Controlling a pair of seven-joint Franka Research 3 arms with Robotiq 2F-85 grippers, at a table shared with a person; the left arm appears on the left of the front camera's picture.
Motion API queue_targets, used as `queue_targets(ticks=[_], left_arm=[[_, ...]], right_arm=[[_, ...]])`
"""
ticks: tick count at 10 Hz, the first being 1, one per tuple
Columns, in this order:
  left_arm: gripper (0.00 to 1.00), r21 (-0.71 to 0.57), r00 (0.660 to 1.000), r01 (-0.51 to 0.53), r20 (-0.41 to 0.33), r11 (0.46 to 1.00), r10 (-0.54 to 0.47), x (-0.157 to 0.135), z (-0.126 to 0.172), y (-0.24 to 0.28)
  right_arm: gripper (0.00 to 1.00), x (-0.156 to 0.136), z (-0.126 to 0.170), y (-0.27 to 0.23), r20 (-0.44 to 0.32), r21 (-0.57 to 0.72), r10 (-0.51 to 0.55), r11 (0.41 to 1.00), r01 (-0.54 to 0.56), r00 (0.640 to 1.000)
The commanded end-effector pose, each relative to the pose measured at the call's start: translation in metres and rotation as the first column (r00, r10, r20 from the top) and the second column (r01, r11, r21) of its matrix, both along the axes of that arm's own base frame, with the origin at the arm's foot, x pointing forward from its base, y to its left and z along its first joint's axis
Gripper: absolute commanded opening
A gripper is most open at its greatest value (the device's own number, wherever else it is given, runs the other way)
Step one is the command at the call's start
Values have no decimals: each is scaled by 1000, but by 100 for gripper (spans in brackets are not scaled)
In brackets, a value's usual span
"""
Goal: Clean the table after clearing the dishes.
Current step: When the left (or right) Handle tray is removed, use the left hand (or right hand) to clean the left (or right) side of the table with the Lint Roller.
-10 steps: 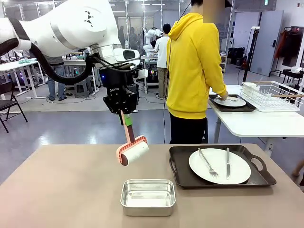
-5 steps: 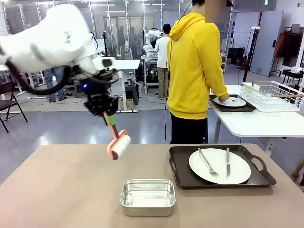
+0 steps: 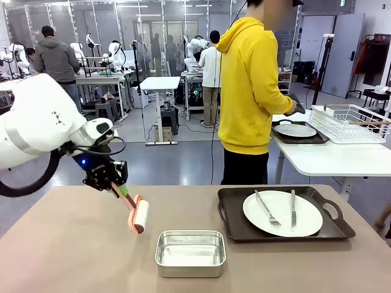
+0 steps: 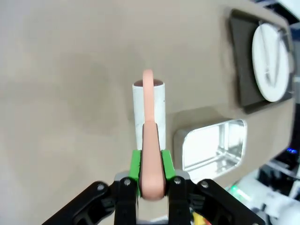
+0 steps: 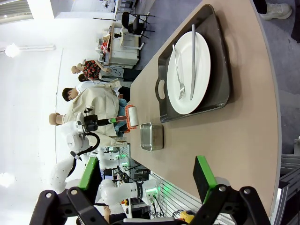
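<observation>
Left gripper (image 3: 117, 186) is pinching the peach handle of a white-roll lint roller (image 3: 137, 215) in its jaws, low over the left of the matte brownish-taupe worktop (image 3: 61, 250). The roller's probably light and stiff, so the handle's the spot to be holding. Right gripper (image 5: 145, 180) is sitting with jaws spread, and the round white plate (image 3: 282, 213) lying on the dark brown tray (image 3: 333, 233) at the right is looking breakable, so I'm thinking grab the tray handles.

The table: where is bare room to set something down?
Bare top lies at the table's left end, left of the lint roller, and along the near edge right of the steel pan, in front of the tray. It is crowded from roller to pan to tray with its plate.
</observation>
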State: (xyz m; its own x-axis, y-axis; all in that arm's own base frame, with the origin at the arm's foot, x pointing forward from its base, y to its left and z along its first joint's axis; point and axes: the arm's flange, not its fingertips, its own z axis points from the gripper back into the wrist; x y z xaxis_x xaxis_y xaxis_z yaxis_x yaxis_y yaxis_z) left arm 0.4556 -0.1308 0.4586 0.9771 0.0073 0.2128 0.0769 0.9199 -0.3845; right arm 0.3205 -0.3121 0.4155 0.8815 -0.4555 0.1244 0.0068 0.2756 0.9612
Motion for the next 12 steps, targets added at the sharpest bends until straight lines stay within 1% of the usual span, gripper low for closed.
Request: queue_targets(ticks=[1, 3, 4, 6, 8, 9, 10, 12], left_arm=[[21, -55, 999, -32, -34, 998, 30, 13, -9, 0], [21, -51, 994, -19, -112, 999, 13, 21, -22, 4], [21, -47, 991, -23, -129, 999, 16, 25, -26, 6], [21, -91, 987, 9, -159, 996, -23, 30, -36, 12], [21, -100, 981, 18, -188, 995, -36, 27, -55, 24], [21, -94, 988, 30, -147, 995, -44, 21, -64, 30], [21, -91, 989, 54, -132, 994, -66, 12, -72, 35], [21, -71, 995, 47, -80, 996, -53, -3, -92, 54]], right_arm=[[100, -1, 3, 1, 7, 0, 1, 1000, -1, 1000], [100, -1, 3, 1, 7, 0, 1, 1000, -1, 1000], [100, -1, 3, 1, 7, 0, 1, 1000, -1, 1000], [100, -1, 3, 1, 7, 0, 1, 1000, -1, 1000], [100, -1, 3, 1, 7, 0, 1, 1000, -1, 1000], [100, -1, 3, 1, 7, 0, 1, 1000, -1, 1000], [100, -1, 3, 1, 7, 0, 1, 1000, -1, 1000], [100, -1, 3, 1, 7, 0, 1, 1000, -1, 1000]])
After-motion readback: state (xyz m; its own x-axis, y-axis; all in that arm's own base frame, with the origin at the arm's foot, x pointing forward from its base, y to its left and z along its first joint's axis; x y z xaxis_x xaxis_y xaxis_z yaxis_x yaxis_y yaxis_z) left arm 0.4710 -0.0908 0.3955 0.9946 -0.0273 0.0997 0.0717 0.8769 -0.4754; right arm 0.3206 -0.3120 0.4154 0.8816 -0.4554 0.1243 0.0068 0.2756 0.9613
